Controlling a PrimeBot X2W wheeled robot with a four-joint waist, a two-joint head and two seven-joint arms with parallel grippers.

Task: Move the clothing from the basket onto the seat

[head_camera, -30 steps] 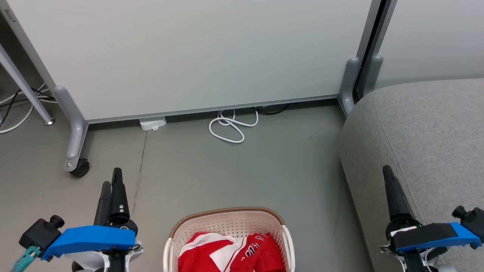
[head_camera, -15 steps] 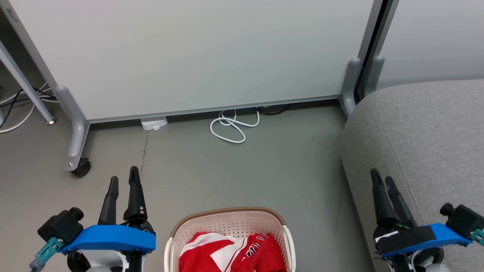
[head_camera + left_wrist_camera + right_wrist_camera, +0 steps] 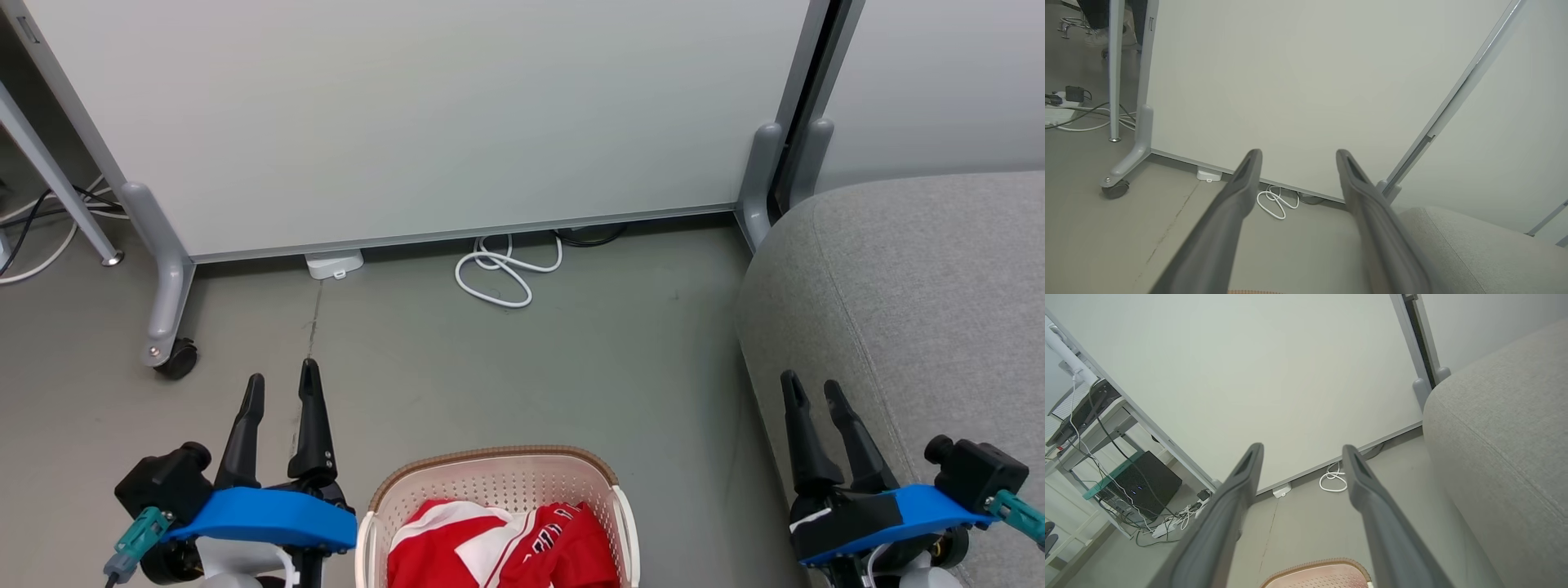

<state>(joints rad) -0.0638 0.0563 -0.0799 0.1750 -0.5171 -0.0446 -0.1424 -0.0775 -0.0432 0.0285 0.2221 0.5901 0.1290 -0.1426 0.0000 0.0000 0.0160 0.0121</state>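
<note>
Red clothing with white bands lies crumpled inside the cream perforated basket, between the left gripper and right gripper, both spread apart and empty.

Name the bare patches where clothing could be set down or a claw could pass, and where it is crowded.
The seat top is bare grey fabric from its rounded edge beside the right claw back to the pale panel. Bare floor lies between the basket, the seat and the white cable. Crowded: the basket, holding the clothing.
</note>
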